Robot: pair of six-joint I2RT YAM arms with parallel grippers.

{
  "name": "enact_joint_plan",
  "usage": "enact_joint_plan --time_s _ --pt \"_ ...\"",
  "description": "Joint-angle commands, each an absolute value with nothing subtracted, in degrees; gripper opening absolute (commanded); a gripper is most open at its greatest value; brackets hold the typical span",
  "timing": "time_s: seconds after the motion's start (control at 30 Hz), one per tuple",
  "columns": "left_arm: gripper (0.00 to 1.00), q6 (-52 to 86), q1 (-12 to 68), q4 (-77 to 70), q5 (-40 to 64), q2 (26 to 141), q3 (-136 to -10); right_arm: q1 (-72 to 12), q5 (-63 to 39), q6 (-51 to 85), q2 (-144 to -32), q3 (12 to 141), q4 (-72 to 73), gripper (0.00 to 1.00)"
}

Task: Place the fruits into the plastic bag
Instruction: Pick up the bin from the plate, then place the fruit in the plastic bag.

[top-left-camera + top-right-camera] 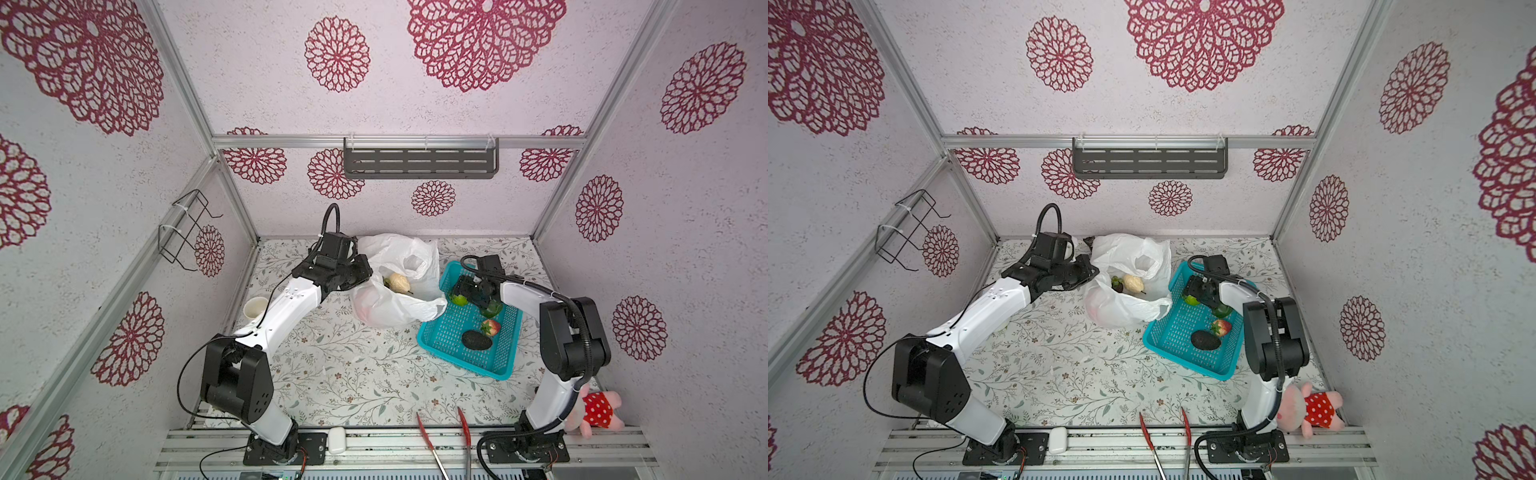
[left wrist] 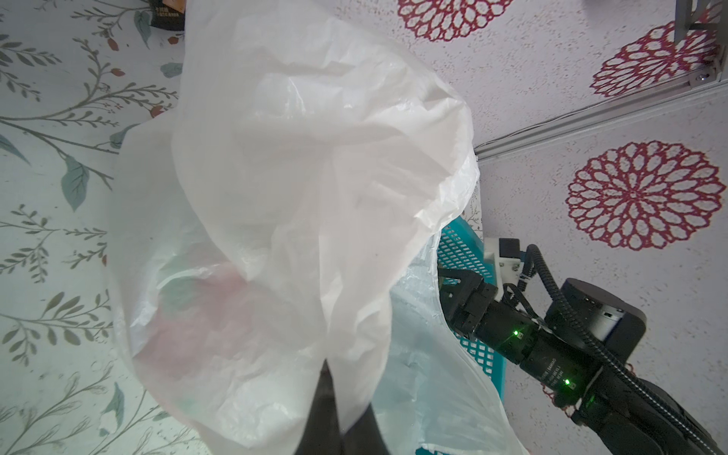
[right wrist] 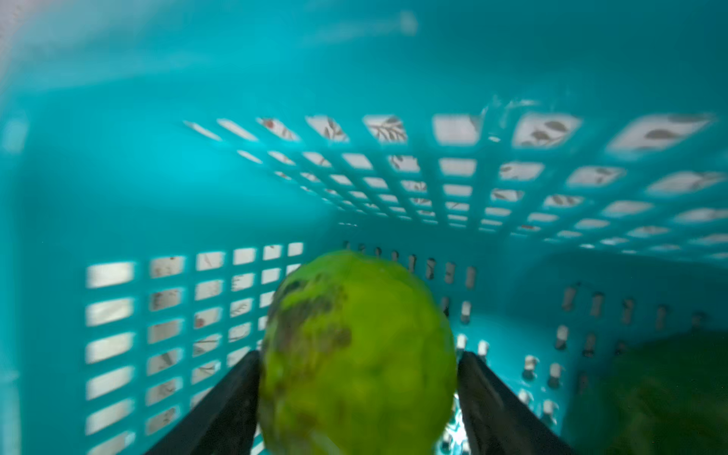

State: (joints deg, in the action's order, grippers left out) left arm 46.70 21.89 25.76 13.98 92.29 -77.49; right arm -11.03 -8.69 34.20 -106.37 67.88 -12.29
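Right gripper (image 3: 358, 354): jaws wide, flanking green round fruit (image 3: 354, 346) in teal basket (image 1: 449, 336) corner nearest plastic bag (image 2: 295, 177); actual pinch unclear. Left gripper (image 2: 342, 413): jaws closed on bag film, beside basket.

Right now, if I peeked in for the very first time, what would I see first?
Probably the crinkly white plastic bag at the back middle of the table, pinched by the left pincer with a pale yellow fruit showing inside. Beside it sits a teal basket, where the right pincer straddles a green round fruit. A pink plush toy lies at the near right corner.
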Motion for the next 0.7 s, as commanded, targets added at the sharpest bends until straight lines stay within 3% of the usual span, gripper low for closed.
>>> enact_joint_plan --time_s 0.0,0.2,0.47,0.67 --pt "0.0 46.14 22.14 26.35 13.01 90.62 -76.9 -10.72 -11.18 35.3 -106.7 67.54 -11.38 0.71" --pt "0.0 46.05 22.13 26.16 12.85 90.69 -76.94 -10.78 -10.29 35.12 -102.49 65.67 -10.64 0.46" --pt "0.0 46.32 22.18 25.52 13.53 91.45 -76.99 -14.61 -18.3 28.92 -90.49 68.13 -5.89 0.47" --pt "0.0 46.57 22.16 25.31 13.79 91.67 -77.12 -23.43 -26.39 22.4 -94.14 76.52 -10.81 0.49"
